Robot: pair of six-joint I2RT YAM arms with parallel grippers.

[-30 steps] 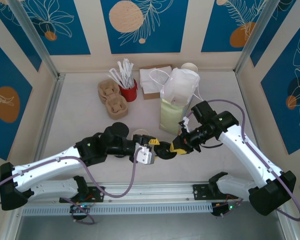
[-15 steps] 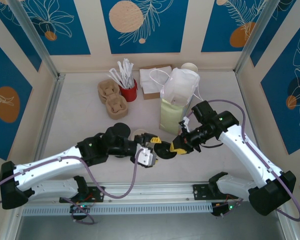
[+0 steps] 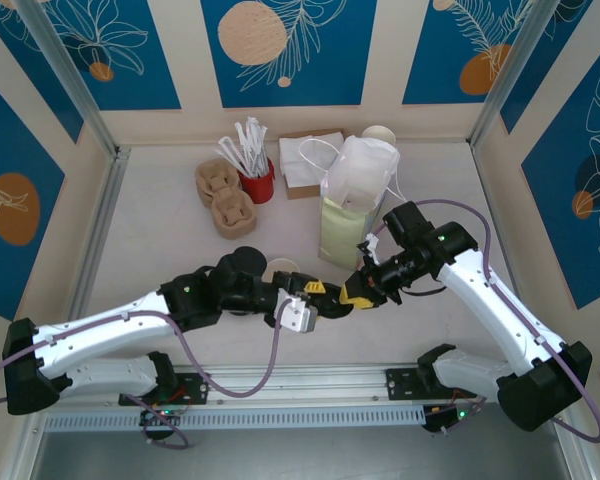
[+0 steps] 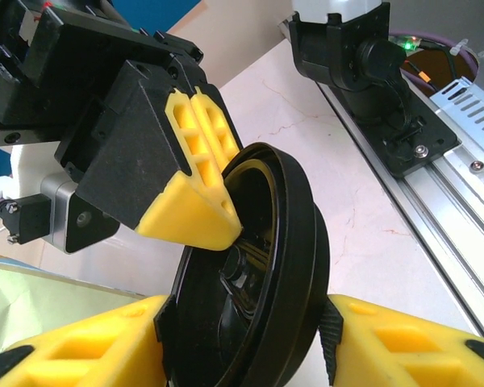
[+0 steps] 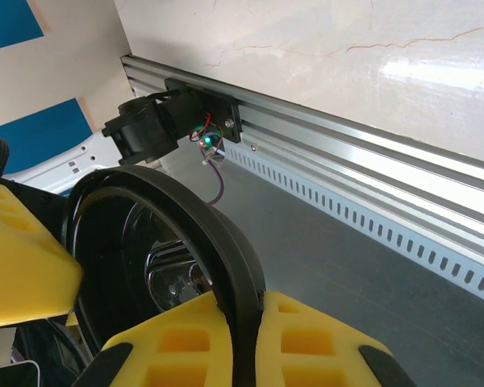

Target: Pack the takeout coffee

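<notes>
Presently the black lid (image 4: pixel 254 266) stands on edge, rim pinched tight in the right gripper (image 5: pixel 246 322), flanked by the left gripper's (image 4: pixel 244 343) wide jaws, contact undeterminable.

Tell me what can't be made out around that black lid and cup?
- Cup: top view, the left arm covers all but a cream sliver, so its contents are hidden.
- Black lid: left wrist view, the bottom edge cuts it off; the right tool and left tool cover parts of its rim.
- White bag: top view, its own crumpled top hides the inside.
</notes>
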